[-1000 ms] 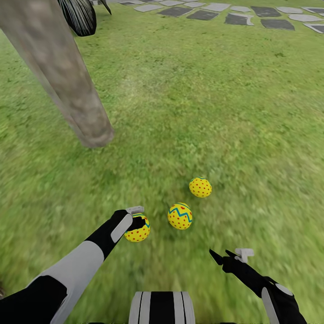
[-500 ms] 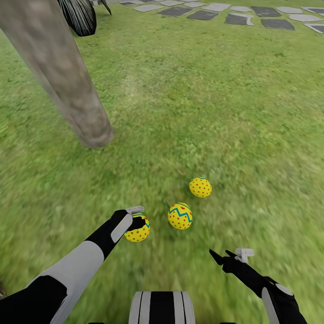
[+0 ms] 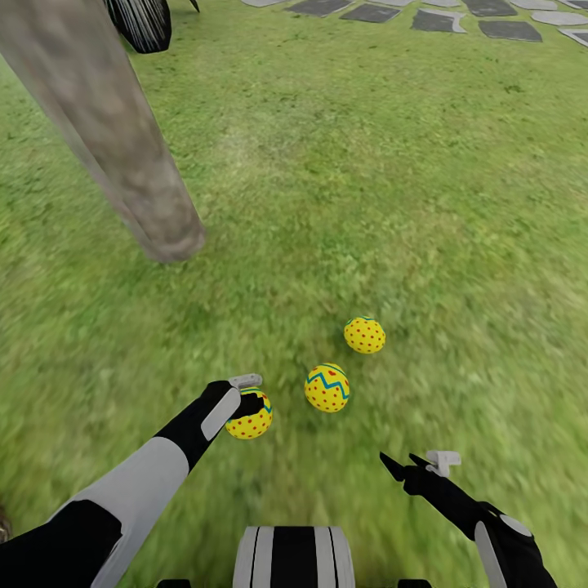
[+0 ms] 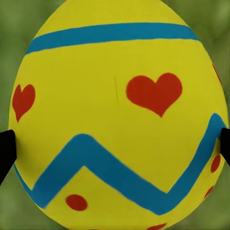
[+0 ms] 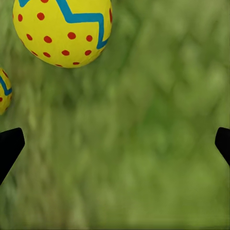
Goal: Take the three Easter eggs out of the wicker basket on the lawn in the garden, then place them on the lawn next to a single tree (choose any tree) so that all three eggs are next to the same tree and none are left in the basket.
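Two yellow Easter eggs lie on the lawn [image 3: 367, 163] a short way from the tree [image 3: 155, 212] and its grey-brown trunk. One egg [image 3: 364, 335] is farthest out and a second egg [image 3: 327, 388] sits in the middle. The third egg [image 3: 250, 420] sits between the fingers of my left gripper [image 3: 250, 402]. In the left wrist view this egg [image 4: 115, 96] spans the whole gap and the spread fingertips [image 4: 5, 151] sit at its sides, so the left gripper [image 4: 115, 148] is closed on it. My right gripper [image 3: 415, 464] hovers open over grass; the right wrist view has the gripper [image 5: 115, 148], the middle egg [image 5: 62, 31] and another egg's edge [image 5: 4, 91]. The wicker basket is out of view.
A grey stepping-stone path [image 3: 371, 12] runs along the far edge of the grass. A dark striped plant [image 3: 143, 20] stands behind the trunk. My own trunk [image 3: 294, 559] shows at the near edge. Open grass stretches to the right and ahead.
The lawn in the picture has slid slightly, so the camera moved. Arms, grippers and the held egg keep their places relative to one another.
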Controlling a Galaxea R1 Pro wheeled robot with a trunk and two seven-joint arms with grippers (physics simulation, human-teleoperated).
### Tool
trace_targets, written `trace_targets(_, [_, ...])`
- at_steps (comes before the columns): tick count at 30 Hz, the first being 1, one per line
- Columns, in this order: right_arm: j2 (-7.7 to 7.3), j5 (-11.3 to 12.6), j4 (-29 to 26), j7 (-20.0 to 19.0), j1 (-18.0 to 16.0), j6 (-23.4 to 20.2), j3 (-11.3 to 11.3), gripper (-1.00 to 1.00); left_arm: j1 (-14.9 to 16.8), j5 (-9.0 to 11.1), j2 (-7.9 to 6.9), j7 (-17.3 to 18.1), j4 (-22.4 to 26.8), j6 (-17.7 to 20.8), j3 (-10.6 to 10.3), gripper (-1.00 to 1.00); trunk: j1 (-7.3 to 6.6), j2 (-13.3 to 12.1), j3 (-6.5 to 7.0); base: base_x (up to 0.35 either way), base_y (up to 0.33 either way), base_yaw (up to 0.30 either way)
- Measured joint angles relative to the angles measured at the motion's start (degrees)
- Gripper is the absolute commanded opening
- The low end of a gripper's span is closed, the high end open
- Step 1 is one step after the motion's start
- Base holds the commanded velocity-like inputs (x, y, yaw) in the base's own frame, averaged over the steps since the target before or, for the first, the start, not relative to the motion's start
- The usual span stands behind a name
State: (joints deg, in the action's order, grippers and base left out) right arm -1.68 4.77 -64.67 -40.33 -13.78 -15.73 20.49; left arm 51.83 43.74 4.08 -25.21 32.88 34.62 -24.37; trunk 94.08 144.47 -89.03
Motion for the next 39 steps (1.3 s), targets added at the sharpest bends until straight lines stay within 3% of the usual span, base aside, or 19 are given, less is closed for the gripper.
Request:
trace_targets(7, [-0.01,0.00,0.00,0.02,0.00,0.00,0.00,1.00,0.06,-0.80,0.00,-0.07,0.94,0.36,-0.08,-1.00,0.08,0.06,-0.87,0.000,0.000,0.000])
trace_targets(20, [-0.03,0.00,0.00,0.00,0.00,0.00,0.05,1.00,0.06,-0.52,0.00,-0.03,0.63,-0.45,-0.06,-1.00,0.07,0.07,-0.87,0.000,0.000,0.000])
trace_targets(21, [-0.03,0.00,0.00,0.00,0.00,0.00,0.05,1.00,0.07,-0.44,0.00,-0.02,0.54,-0.68,-0.06,1.00,0.07,0.07,-0.87,0.000,0.000,0.000])
trace_targets(32, [-0.02,0.00,0.00,0.01,0.00,0.00,0.04,1.00,0.04,-0.62,0.00,0.04,0.63,-1.34,0.04,1.00,0.09,0.06,-0.88,0.000,0.000,0.000])
trace_targets(39, [0.00,0.01,0.00,0.01,0.00,0.00,0.01,1.00,0.00,-0.05,0.00,0.18,0.00,-1.37,0.05,1.00,-0.08,-0.04,0.66,0.000,0.000,0.000])
